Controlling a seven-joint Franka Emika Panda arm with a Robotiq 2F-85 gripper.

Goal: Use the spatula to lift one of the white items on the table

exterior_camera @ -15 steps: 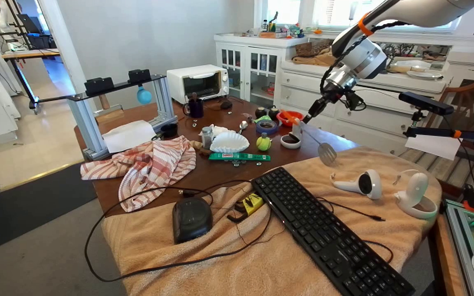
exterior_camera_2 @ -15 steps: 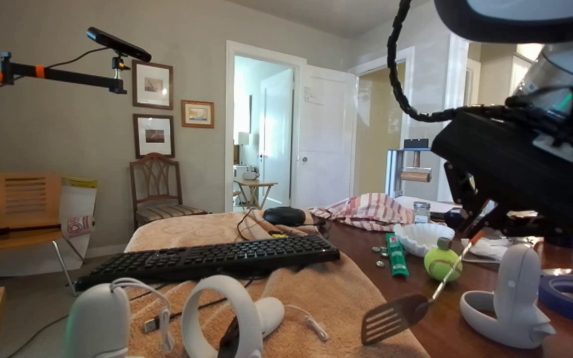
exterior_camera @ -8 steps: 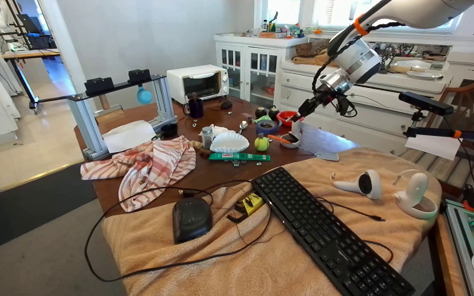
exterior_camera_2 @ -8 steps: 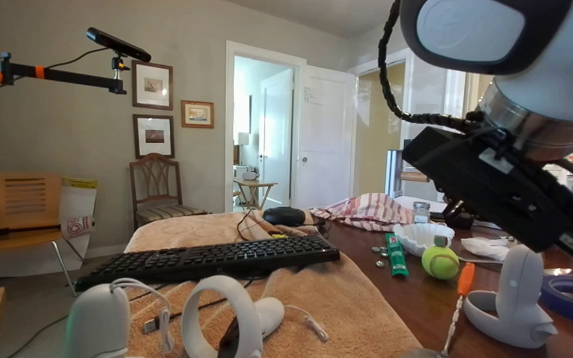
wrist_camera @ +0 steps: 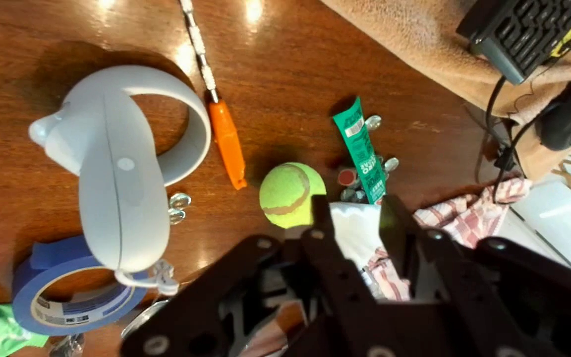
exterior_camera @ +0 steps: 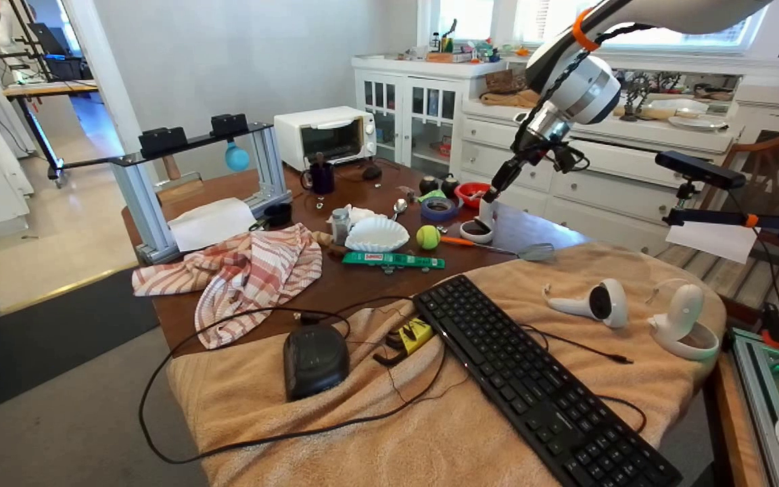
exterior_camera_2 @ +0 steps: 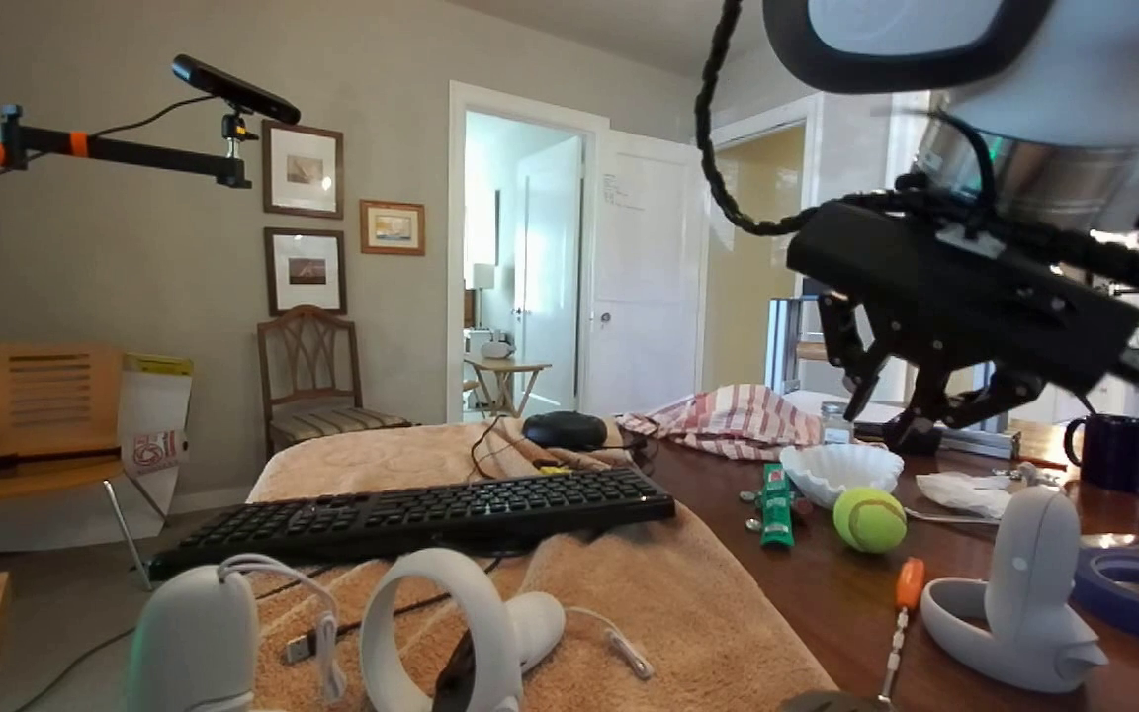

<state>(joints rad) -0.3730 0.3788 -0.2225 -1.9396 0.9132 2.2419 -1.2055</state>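
Note:
The spatula lies on the bare wood; its orange handle (exterior_camera: 458, 241) points to the tennis ball and its slotted blade (exterior_camera: 536, 252) is by the tan cloth. The handle shows in an exterior view (exterior_camera_2: 910, 583) and the wrist view (wrist_camera: 228, 144). My gripper (exterior_camera: 489, 197) is open and empty above the table, apart from the spatula; its fingers (wrist_camera: 356, 206) show in the wrist view. White items: a scalloped dish (exterior_camera: 376, 235), a ringed controller (exterior_camera: 487, 220) beside the spatula, and two more controllers (exterior_camera: 606, 304) (exterior_camera: 686, 318) on the cloth. The dish shows beyond my fingers (wrist_camera: 356, 228).
A tennis ball (wrist_camera: 290, 193) sits near the handle end. A green packet (wrist_camera: 362, 148), blue tape roll (wrist_camera: 77, 292), red bowl (exterior_camera: 470, 193) and glass jar (exterior_camera: 340, 226) stand around. A keyboard (exterior_camera: 531, 379) and mouse (exterior_camera: 316, 362) lie on the tan cloth.
The spatula, in my gripper a second ago, was let go and dropped onto the table. The ball shifted, the small piece on top fell off, and the green packet moved slightly. My gripper moved sideways.

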